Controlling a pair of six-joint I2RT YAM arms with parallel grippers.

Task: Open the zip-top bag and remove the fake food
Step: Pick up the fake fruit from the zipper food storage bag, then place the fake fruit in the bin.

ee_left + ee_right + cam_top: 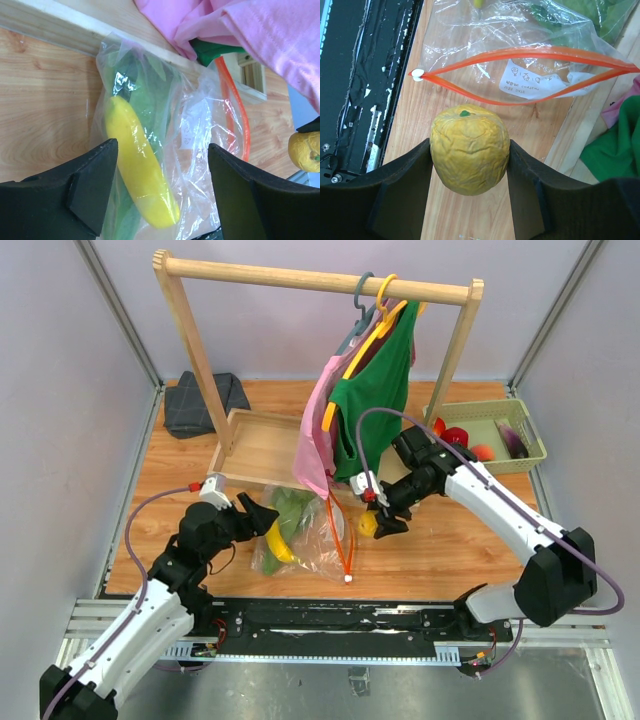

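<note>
Right wrist view: the right gripper (470, 157) pinches a wrinkled, matte yellow fruit (469, 145) between its black jaws, above the wood-grain table (412, 120). Just beyond lies the bag (470, 30), clear crinkly film. Its orange zip strip (530, 52) is parted in a lens shape, with a white slider (417, 74) at one end. A label (527, 80) inside is too small to read. The left gripper (162, 180) stands spread wide over the bag, holding nothing. A smooth banana (137, 160) and blurred green leaves (145, 90) show through the glare; the bag's near end is cut off.

Crinkly glossy plastic zip-top bag (470, 45), matt wrinkled yellow fruit (470, 155), wooden table (450, 550)
</note>
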